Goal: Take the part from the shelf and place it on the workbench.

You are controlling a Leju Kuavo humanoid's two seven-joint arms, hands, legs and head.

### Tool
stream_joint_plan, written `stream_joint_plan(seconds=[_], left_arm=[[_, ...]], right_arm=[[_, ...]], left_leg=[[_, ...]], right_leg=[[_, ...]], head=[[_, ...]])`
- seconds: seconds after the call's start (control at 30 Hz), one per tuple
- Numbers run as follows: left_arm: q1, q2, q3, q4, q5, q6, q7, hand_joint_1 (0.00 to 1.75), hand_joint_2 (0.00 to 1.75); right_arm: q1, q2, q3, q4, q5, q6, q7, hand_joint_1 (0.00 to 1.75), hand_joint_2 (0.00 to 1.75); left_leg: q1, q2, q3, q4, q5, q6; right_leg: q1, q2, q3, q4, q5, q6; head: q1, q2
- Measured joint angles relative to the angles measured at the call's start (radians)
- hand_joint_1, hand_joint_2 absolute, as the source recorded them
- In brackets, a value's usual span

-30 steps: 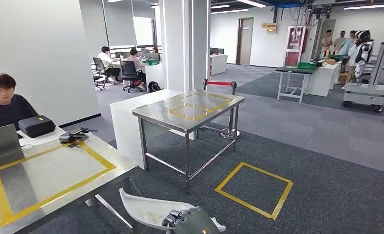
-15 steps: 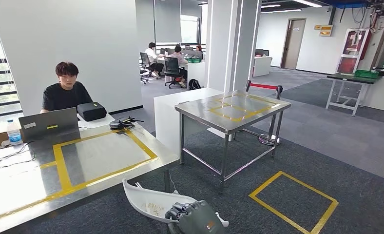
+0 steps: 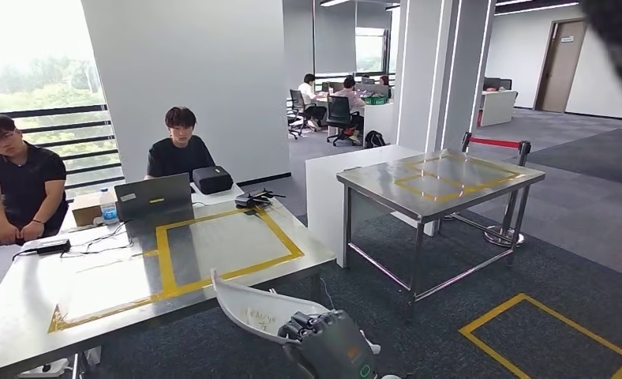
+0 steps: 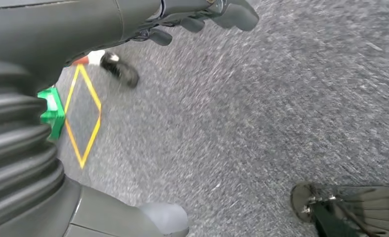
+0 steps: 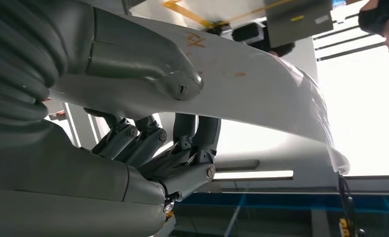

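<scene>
Gripping the white part (image 3: 262,314) low at the near edge, the right hand (image 3: 329,339) needed to lift it level over the taped surface (image 3: 79,288) to the left, while the left hand (image 4: 202,15) hung with fingers apart, holding nothing.

Right hand (image 3: 331,347): cut off by head view's lower edge. White part (image 3: 254,309): near end poking out past that hand. Carpet (image 4: 261,108): motion-blurred in left wrist view. Part's orange markings (image 5: 198,40): unreadable.
</scene>
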Motion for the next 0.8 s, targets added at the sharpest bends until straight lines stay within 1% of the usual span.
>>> stream_joint_plan(seconds=[0.03, 0.07, 0.1, 0.13, 0.17, 0.2, 0.23, 0.27, 0.3, 0.33, 0.37, 0.4, 0.43, 0.47, 0.5, 0.53, 0.57, 0.6, 0.63, 0.67, 0.7, 0.73, 0.77, 0.8], left_arm=[[-0.001, 0.0, 0.0, 0.0, 0.0, 0.0, 0.002, 0.0, 1.75], [-0.002, 0.0, 0.0, 0.0, 0.0, 0.001, 0.005, 0.0, 1.75], [-0.003, 0.0, 0.0, 0.0, 0.0, 0.003, 0.011, 0.0, 1.75], [-0.003, -0.001, 0.0, 0.0, 0.0, 0.004, 0.018, 0.0, 1.75], [-0.003, -0.001, 0.0, 0.0, 0.0, 0.006, 0.024, 0.0, 1.75], [-0.004, -0.002, 0.0, -0.001, -0.002, 0.006, 0.027, 0.0, 1.75], [-0.006, -0.003, 0.0, -0.001, -0.004, 0.006, 0.028, 0.0, 1.75], [-0.01, -0.005, 0.0, -0.002, -0.006, 0.004, 0.028, 0.0, 1.75], [-0.014, -0.006, 0.0, -0.003, -0.008, 0.002, 0.031, 0.0, 1.75], [-0.018, -0.009, 0.0, -0.003, -0.009, -0.002, 0.034, 0.0, 1.75], [-0.021, -0.01, 0.0, -0.003, -0.009, -0.004, 0.039, 0.0, 1.75], [-0.023, -0.012, 0.0, -0.003, -0.009, -0.006, 0.044, 0.0, 1.75], [-0.024, -0.014, 0.001, -0.003, -0.008, -0.006, 0.049, 0.0, 1.75], [-0.026, -0.015, 0.003, -0.003, -0.008, -0.006, 0.053, 0.0, 1.75], [-0.03, -0.017, 0.004, -0.003, -0.008, -0.006, 0.056, 0.0, 1.75], [-0.033, -0.017, 0.006, -0.003, -0.008, -0.004, 0.059, 0.0, 1.75], [-0.036, -0.017, 0.009, -0.003, -0.008, -0.003, 0.062, 0.0, 1.75], [-0.037, -0.018, 0.011, -0.003, -0.008, -0.002, 0.064, 0.0, 1.75], [-0.037, -0.018, 0.013, -0.003, -0.008, -0.001, 0.066, 0.0, 1.75], [-0.037, -0.018, 0.015, -0.003, -0.007, -0.001, 0.067, 0.0, 1.75], [-0.038, -0.019, 0.016, -0.003, -0.006, -0.001, 0.067, 0.0, 1.75], [-0.038, -0.02, 0.016, -0.003, -0.006, -0.001, 0.067, 0.0, 1.75], [-0.039, -0.021, 0.017, -0.003, -0.006, -0.001, 0.067, 0.0, 1.75], [-0.04, -0.022, 0.017, -0.003, -0.006, -0.001, 0.068, 0.0, 1.75]], right_arm=[[-0.001, -0.001, -0.003, -0.002, 0.0, -0.003, 0.003, 1.75, 1.75], [-0.001, -0.002, -0.007, -0.002, 0.002, -0.006, 0.008, 1.75, 1.75], [0.0, -0.004, -0.013, -0.004, 0.007, -0.009, 0.014, 1.75, 1.75], [0.001, -0.005, -0.019, -0.008, 0.014, -0.011, 0.021, 1.75, 1.75], [0.001, -0.007, -0.027, -0.013, 0.023, -0.012, 0.027, 1.75, 1.75], [0.002, -0.008, -0.035, -0.02, 0.034, -0.013, 0.033, 1.75, 1.75], [0.004, -0.008, -0.045, -0.029, 0.046, -0.012, 0.039, 1.75, 1.75], [0.007, -0.009, -0.056, -0.037, 0.058, -0.011, 0.042, 1.75, 1.75], [0.011, -0.009, -0.068, -0.045, 0.07, -0.01, 0.044, 1.75, 1.75], [0.015, -0.01, -0.081, -0.053, 0.079, -0.007, 0.045, 1.75, 1.75], [0.018, -0.01, -0.093, -0.059, 0.086, -0.004, 0.043, 1.75, 1.75], [0.02, -0.01, -0.104, -0.064, 0.091, 0.0, 0.039, 1.75, 1.75], [0.021, -0.01, -0.114, -0.068, 0.094, 0.004, 0.033, 1.75, 1.75], [0.022, -0.01, -0.124, -0.071, 0.097, 0.007, 0.028, 1.75, 1.75], [0.025, -0.01, -0.134, -0.072, 0.1, 0.009, 0.023, 1.75, 1.75], [0.029, -0.01, -0.142, -0.073, 0.102, 0.011, 0.02, 1.75, 1.75], [0.034, -0.01, -0.149, -0.073, 0.104, 0.013, 0.019, 1.75, 1.75], [0.04, -0.01, -0.155, -0.073, 0.104, 0.015, 0.017, 1.75, 1.75], [0.044, -0.01, -0.16, -0.073, 0.105, 0.017, 0.015, 1.75, 1.75], [0.045, -0.01, -0.164, -0.073, 0.105, 0.019, 0.014, 1.75, 1.75], [0.045, -0.01, -0.168, -0.073, 0.105, 0.02, 0.012, 1.75, 1.75], [0.044, -0.01, -0.173, -0.073, 0.105, 0.022, 0.011, 1.75, 1.75], [0.043, -0.01, -0.176, -0.074, 0.105, 0.022, 0.01, 1.75, 1.75], [0.043, -0.011, -0.18, -0.075, 0.105, 0.024, 0.009, 1.75, 1.75]], left_leg=[[-0.001, 0.022, -0.028, 0.068, -0.036, -0.001], [-0.001, 0.032, -0.051, 0.129, -0.063, -0.002], [-0.001, 0.036, -0.06, 0.162, -0.074, -0.003], [-0.001, 0.039, -0.05, 0.158, -0.066, -0.002], [-0.002, 0.046, -0.019, 0.115, -0.044, 0.0], [-0.003, 0.064, 0.024, 0.046, -0.02, 0.003], [-0.007, 0.087, 0.062, -0.016, -0.003, 0.009], [-0.01, 0.104, 0.087, -0.061, 0.007, 0.017], [-0.014, 0.113, 0.098, -0.083, 0.009, 0.026], [-0.016, 0.108, 0.098, -0.086, 0.009, 0.034], [-0.016, 0.095, 0.096, -0.087, 0.012, 0.04], [-0.014, 0.083, 0.094, -0.09, 0.014, 0.046], [-0.012, 0.073, 0.093, -0.092, 0.017, 0.051], [-0.009, 0.062, 0.092, -0.094, 0.021, 0.056], [-0.007, 0.052, 0.09, -0.094, 0.023, 0.06], [-0.006, 0.04, 0.088, -0.094, 0.024, 0.062], [-0.006, 0.026, 0.086, -0.094, 0.025, 0.064], [-0.005, 0.011, 0.085, -0.094, 0.026, 0.064], [-0.005, -0.004, 0.085, -0.093, 0.027, 0.063], [-0.005, -0.02, 0.085, -0.092, 0.028, 0.061], [-0.004, -0.035, 0.085, -0.091, 0.029, 0.059], [-0.004, -0.048, 0.084, -0.09, 0.03, 0.055], [-0.003, -0.063, 0.081, -0.089, 0.032, 0.05], [-0.002, -0.076, 0.077, -0.09, 0.035, 0.042]], right_leg=[[0.002, -0.015, -0.002, 0.001, 0.0, -0.003], [0.004, -0.031, -0.004, 0.002, 0.0, -0.004], [0.006, -0.048, -0.005, 0.003, -0.001, -0.004], [0.007, -0.065, -0.006, 0.005, -0.001, -0.005], [0.008, -0.08, -0.007, 0.007, -0.003, -0.004], [0.008, -0.093, -0.007, 0.01, -0.005, -0.003], [0.011, -0.106, -0.007, 0.013, -0.008, 0.0], [0.014, -0.117, -0.007, 0.014, -0.01, 0.005], [0.017, -0.128, -0.006, 0.015, -0.012, 0.009], [0.019, -0.139, -0.005, 0.014, -0.013, 0.014], [0.018, -0.149, -0.003, 0.013, -0.013, 0.018], [0.016, -0.143, -0.002, 0.016, -0.017, 0.025], [0.013, -0.121, -0.006, 0.029, -0.028, 0.032], [0.01, -0.089, -0.02, 0.061, -0.049, 0.039], [0.007, -0.053, -0.044, 0.115, -0.08, 0.045], [0.006, -0.031, -0.076, 0.181, -0.113, 0.048], [0.005, -0.022, -0.107, 0.246, -0.138, 0.05], [0.004, -0.019, -0.128, 0.286, -0.145, 0.05], [0.003, -0.018, -0.131, 0.289, -0.132, 0.049], [0.002, -0.013, -0.116, 0.252, -0.101, 0.048], [-0.001, -0.001, -0.085, 0.183, -0.06, 0.046], [-0.004, 0.024, -0.053, 0.114, -0.032, 0.044], [-0.006, 0.046, -0.028, 0.059, -0.013, 0.042], [-0.006, 0.062, -0.014, 0.026, -0.007, 0.041]], head=[[-0.001, 0.0], [-0.001, 0.0], [-0.002, 0.0], [-0.002, 0.0], [-0.002, 0.0], [-0.002, 0.0], [-0.002, 0.0], [-0.002, 0.0], [-0.002, 0.0], [-0.001, 0.0], [0.0, 0.0], [0.0, 0.0], [0.001, 0.0], [0.001, 0.0], [0.002, 0.0], [0.002, 0.0], [0.003, 0.0], [0.003, 0.0], [0.003, 0.0], [0.003, 0.0], [0.004, 0.0], [0.003, 0.0], [0.003, 0.0], [0.003, 0.0]])
